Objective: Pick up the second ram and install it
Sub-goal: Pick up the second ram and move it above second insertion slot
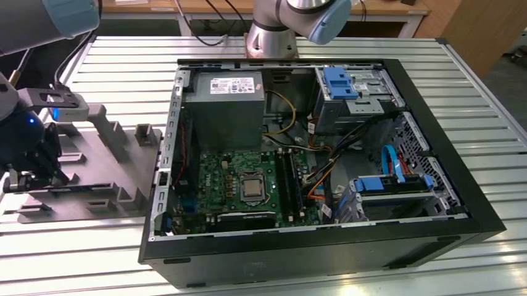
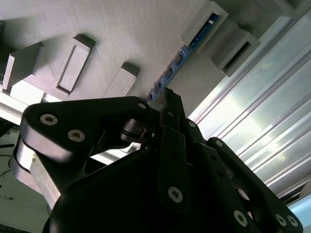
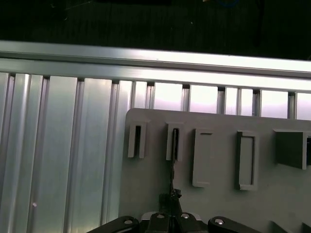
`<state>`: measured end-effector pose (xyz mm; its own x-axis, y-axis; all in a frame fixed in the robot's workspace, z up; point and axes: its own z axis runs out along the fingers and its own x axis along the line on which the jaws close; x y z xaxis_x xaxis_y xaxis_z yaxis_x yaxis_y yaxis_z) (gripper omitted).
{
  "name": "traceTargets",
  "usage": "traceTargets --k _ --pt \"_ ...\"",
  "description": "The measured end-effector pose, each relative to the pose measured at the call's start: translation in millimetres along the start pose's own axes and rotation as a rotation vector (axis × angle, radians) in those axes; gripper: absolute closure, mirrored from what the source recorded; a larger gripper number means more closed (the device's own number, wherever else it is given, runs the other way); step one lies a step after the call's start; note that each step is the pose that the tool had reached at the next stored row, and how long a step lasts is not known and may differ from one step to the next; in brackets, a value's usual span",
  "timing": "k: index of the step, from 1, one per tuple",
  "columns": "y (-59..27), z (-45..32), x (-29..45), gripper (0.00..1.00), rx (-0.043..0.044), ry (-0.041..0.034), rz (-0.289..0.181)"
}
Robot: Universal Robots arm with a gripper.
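The claw (image 1: 34, 176) is down at the exterior view's far left, low over the grey jig (image 1: 107, 160), and it's pinched shut on the ram (image 2: 177, 65). In the second wrist view the black fingertips (image 2: 170, 111) clamp one end of that thin blue stick. The stick stands on edge, with its other end tucked into a raised grey pocket (image 2: 208, 23) on the jig. The first wrist view shows it edge-on: a thin dark line running from one of the jig's slot blocks (image 3: 174, 143) straight to the claw, jaws snug on both sides. So the ram is over at the jig, well apart from the case.

Moving right in the exterior view, the jig lies on a ribbed aluminium table (image 1: 82, 253). Just beside it is the black case (image 1: 329, 256), open on top, taking up the middle and right of the frame. Inside, the grey PSU (image 1: 222, 105) sits at the upper left. The green board (image 1: 206, 179) is below it, with the CPU socket (image 1: 249, 185) near its centre. The long black slot rails (image 1: 288, 179) run just right of the socket. Further right there's one blue bracket (image 1: 337, 83) near the top of the case and another (image 1: 383, 184) toward the lower right, with loose cables (image 1: 329, 166) between them. The arm's base (image 1: 276, 31) stands at top centre, behind the case.
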<state>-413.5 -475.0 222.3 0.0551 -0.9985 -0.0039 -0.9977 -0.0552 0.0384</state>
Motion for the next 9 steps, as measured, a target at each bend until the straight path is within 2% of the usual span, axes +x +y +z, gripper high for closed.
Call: traceTargets --k 8,9 --pt "0.1 0.4 1.2 0.89 -0.0001 0.0002 0.0" --pt "0.1 0.3 1.4 0.84 -0.0002 0.0002 0.0"
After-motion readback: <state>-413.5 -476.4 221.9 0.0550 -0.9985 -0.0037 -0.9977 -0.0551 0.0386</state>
